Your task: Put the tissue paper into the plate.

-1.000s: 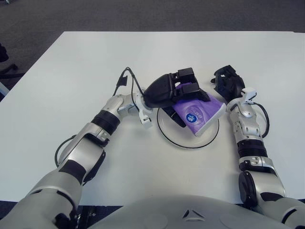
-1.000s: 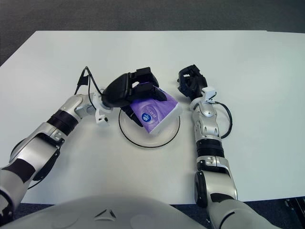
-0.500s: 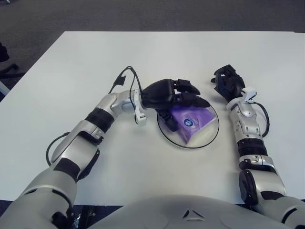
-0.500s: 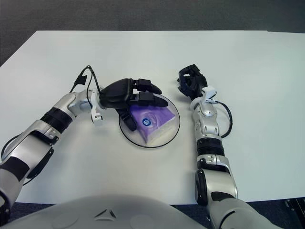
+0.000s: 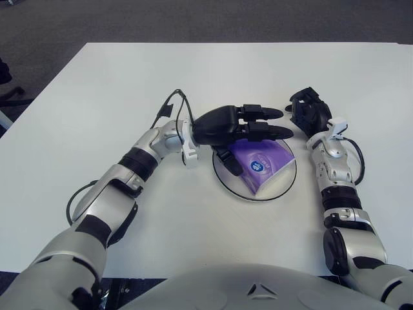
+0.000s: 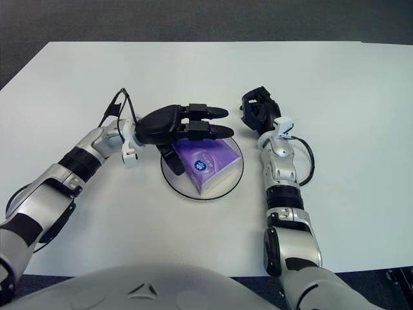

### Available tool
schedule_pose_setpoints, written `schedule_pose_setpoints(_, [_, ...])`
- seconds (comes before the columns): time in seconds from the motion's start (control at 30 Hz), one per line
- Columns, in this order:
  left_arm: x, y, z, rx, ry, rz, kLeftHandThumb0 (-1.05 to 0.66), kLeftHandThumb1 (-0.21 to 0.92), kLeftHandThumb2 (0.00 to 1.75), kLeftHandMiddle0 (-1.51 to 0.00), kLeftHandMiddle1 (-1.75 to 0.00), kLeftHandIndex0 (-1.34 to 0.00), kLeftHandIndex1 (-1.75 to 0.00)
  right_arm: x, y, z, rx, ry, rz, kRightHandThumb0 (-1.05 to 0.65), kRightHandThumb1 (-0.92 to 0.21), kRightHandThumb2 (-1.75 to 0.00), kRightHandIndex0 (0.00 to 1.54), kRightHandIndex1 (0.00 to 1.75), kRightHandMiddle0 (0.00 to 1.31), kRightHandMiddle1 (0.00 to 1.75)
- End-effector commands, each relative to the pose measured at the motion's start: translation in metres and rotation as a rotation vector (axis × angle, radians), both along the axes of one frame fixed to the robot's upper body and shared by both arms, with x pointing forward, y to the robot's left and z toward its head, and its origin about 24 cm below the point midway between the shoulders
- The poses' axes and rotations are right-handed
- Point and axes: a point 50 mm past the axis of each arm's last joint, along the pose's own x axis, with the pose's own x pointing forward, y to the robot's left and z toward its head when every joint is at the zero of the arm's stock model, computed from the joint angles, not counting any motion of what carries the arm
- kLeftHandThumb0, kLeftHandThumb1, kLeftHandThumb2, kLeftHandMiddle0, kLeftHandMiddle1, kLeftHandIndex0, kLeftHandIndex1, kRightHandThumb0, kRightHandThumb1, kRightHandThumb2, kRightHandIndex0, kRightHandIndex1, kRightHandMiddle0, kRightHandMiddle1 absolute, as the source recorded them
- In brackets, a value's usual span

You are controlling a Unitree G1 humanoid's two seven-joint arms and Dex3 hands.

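A purple tissue pack (image 5: pixel 259 164) lies inside the clear round plate (image 5: pixel 282 185) at the table's middle. My left hand (image 5: pixel 240 126) hovers over the plate's far-left part, open, with two fingers (image 5: pixel 268 133) stretched straight out above the pack and the thumb (image 5: pixel 229 161) down beside its left edge. Nothing is held between them. My right hand (image 5: pixel 307 111) shows just right of the plate's far rim, black and curled, holding nothing.
The white table (image 5: pixel 97 90) spreads wide on all sides, with dark carpet beyond its far edge. A black cable (image 5: pixel 169 106) loops off my left wrist, and another (image 5: pixel 356 158) hangs beside my right forearm.
The left hand has let go of the tissue pack: its fingers went from wrapped around it to straight. The pack dropped from tilted to flat in the plate. The right hand stayed put.
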Motion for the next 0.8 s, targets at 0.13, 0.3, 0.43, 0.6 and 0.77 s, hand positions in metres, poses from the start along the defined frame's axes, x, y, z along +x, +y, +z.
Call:
schedule_pose_setpoints(0.13, [0.001,0.005,0.000,-0.007,0.027,0.010,-1.02,0.92,0.74,-0.11,0.00,-0.19,0.00,-0.013,0.001,-0.039,0.013,0.163,-0.020,-0.38,-0.71,-0.80,0.70,1.75,0.33,1.75])
schedule_pose_setpoints(0.3, [0.001,0.005,-0.002,-0.052,0.093,0.013,-1.03,0.92,0.74,-0.09,0.00,-0.18,0.00,-0.014,-0.002,-0.038,-0.011,0.162,-0.009,-0.38,-0.70,-0.81,0.70,1.75,0.34,1.75])
schedule_pose_setpoints(0.43, [0.003,0.008,-0.004,-0.103,0.150,0.018,-1.04,0.92,0.74,-0.07,-0.01,-0.15,-0.01,-0.016,-0.004,-0.037,-0.030,0.168,0.001,-0.39,-0.66,-0.85,0.68,1.75,0.36,1.75])
schedule_pose_setpoints(0.6, [0.008,0.023,-0.004,-0.156,0.206,0.064,-1.05,0.92,0.74,-0.06,-0.01,-0.14,-0.02,-0.015,-0.004,-0.037,-0.047,0.185,-0.007,-0.39,-0.64,-0.88,0.64,1.75,0.37,1.75])
schedule_pose_setpoints(0.77, [0.011,0.043,0.000,-0.269,0.223,0.160,-1.05,0.92,0.74,-0.10,-0.02,-0.15,-0.02,-0.014,-0.003,-0.037,-0.047,0.191,-0.005,-0.39,-0.64,-0.88,0.66,1.75,0.38,1.75])
